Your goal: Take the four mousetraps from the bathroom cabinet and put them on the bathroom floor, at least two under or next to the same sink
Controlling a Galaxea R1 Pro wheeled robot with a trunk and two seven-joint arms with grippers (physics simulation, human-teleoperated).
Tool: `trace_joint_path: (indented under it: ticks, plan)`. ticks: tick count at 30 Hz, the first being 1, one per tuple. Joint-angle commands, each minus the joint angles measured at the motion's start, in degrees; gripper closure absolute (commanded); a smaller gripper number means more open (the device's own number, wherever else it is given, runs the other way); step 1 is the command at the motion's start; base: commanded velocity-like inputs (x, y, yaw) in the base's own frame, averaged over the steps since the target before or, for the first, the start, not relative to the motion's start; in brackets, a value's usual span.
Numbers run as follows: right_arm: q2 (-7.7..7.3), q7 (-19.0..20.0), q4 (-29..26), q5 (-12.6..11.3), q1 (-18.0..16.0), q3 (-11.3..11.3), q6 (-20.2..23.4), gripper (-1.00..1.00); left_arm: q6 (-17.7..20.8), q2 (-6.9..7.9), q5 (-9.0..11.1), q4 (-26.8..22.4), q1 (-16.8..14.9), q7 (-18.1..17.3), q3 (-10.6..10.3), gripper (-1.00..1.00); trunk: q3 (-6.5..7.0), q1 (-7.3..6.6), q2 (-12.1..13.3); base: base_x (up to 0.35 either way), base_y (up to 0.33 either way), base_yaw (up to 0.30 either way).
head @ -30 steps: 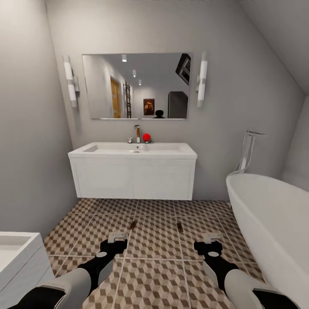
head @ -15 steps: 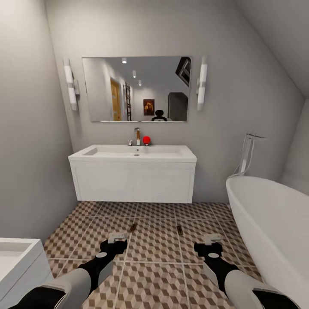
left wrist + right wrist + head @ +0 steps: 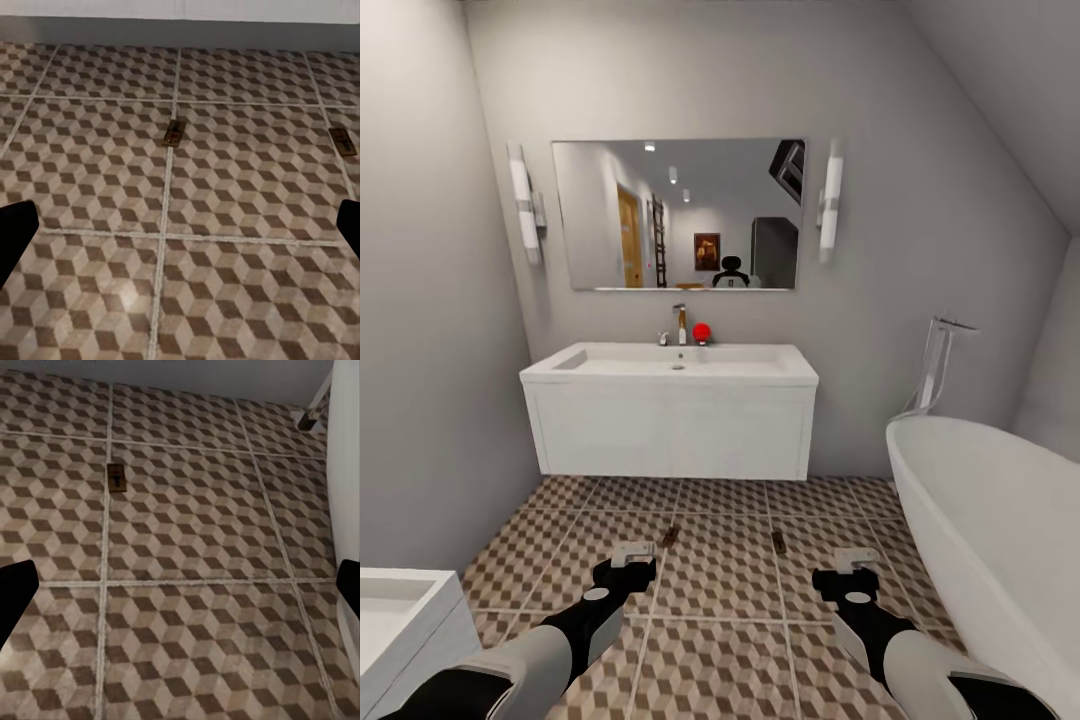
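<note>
Two mousetraps lie flat on the bathroom floor point(image 3: 720, 590) in front of the bathroom sink point(image 3: 672, 362), the left one point(image 3: 671, 537) and the right one point(image 3: 779, 542) about a tile apart. The left wrist view looks down on both, one point(image 3: 174, 133) on a grout line and the other point(image 3: 342, 141) near the frame edge. The right wrist view has one mousetrap point(image 3: 115, 477). My left gripper point(image 3: 632, 553) and right gripper point(image 3: 852, 560) hover high over the tiles, short of the traps. Both are open with nothing held. The cabinet is out of view.
A curved white bathtub point(image 3: 985, 520) fills the right side, its tap point(image 3: 940, 350) by the wall. A white unit with a recessed top point(image 3: 400, 620) stands at the near left. A mirror point(image 3: 680, 213) hangs over the sink, and a red ball point(image 3: 702, 331) sits by the tap.
The whole view has slid downward a little, so the camera has moved. Both arms keep the same pose and the two mousetraps lie where they were.
</note>
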Motion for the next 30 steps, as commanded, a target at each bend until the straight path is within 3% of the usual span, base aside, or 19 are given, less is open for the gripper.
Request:
trace_joint_path:
  ticks: [1, 30]
  plan:
    - [0.03, -0.2, 0.1, 0.6, 0.0, -0.5, -0.2, -1.00, -0.2, -0.01, 0.6, 0.1, 0.0, 0.2, -0.5, -1.00, 0.12, -0.23, 0.4, 0.000, 0.000, 0.000]
    - [-0.05, -0.2, 0.2, 0.5, 0.0, -0.5, -0.2, -1.00, -0.1, -0.07, 0.6, 0.1, -0.1, 0.2, -0.5, -1.00, 5.33, -6.60, 12.0, 0.000, 0.000, 0.000]
